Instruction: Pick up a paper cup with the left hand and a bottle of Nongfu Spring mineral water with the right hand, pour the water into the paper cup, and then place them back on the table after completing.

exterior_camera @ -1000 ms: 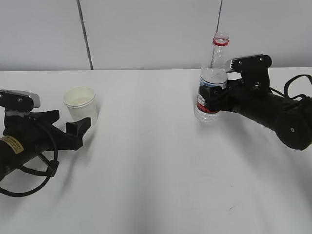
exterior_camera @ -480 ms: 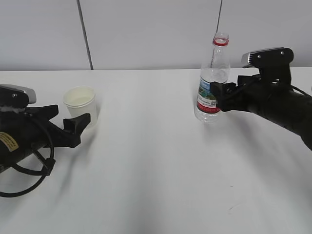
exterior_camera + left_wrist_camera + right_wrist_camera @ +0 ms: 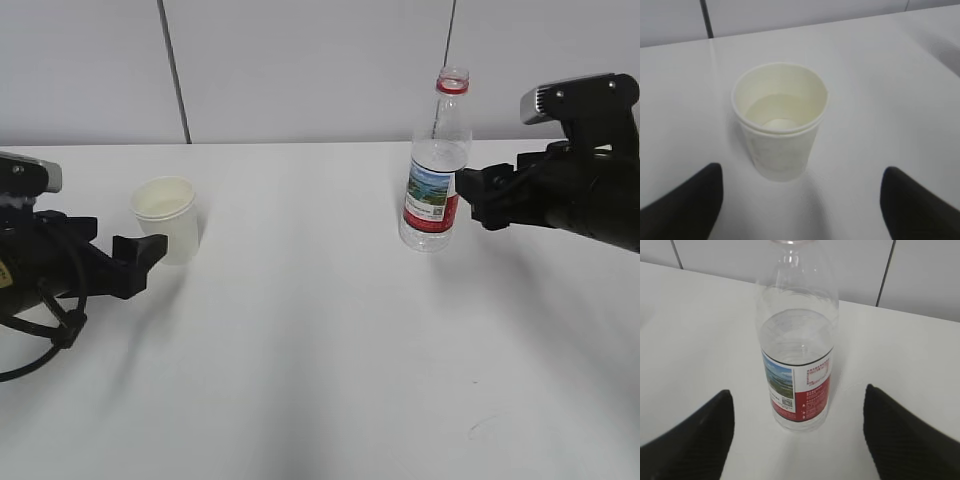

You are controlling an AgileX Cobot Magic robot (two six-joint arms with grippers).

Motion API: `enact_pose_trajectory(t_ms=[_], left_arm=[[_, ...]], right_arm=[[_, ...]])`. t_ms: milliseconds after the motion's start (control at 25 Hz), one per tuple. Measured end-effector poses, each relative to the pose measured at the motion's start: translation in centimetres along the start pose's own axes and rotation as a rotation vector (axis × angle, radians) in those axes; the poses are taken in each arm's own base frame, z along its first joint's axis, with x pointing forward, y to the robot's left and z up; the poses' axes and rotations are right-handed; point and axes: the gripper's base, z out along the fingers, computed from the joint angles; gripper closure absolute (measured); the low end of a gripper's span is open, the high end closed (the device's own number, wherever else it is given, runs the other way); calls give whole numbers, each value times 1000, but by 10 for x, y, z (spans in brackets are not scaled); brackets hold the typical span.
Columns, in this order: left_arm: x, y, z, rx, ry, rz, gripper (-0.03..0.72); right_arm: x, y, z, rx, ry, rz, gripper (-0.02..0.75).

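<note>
White paper cup (image 3: 166, 217) and water bottle (image 3: 435, 170) both standing on the table (image 3: 300, 350) — task looks finished!
Left hand (image 3: 800, 200) and right hand (image 3: 797, 427), fingers spread, grip nothing.

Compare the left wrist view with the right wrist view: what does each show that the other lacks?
Only the left wrist view shows the paper cup, upright, its inside visible, between open jaws that do not touch it. Only the right wrist view shows the bottle, upright, uncapped and partly filled with water, also standing free between open jaws. Both show the white table and the wall behind it.
</note>
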Motion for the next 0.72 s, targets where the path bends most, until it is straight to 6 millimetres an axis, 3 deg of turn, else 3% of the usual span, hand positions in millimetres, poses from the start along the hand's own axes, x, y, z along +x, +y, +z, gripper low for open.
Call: enact_pose_trajectory(t_ms=[240,440,720], left_arm=[[-10,2,-20,-58,132,-41,101],[-8,6,-42,-154,341,-112,103],[-22,9,-68,-255,501,-219,139]], right_arm=[[-10,-2,-22,26,77,10,146],[-4,-3,-36,56,228,41,148],[3,-5,-60,107,463,134,148]])
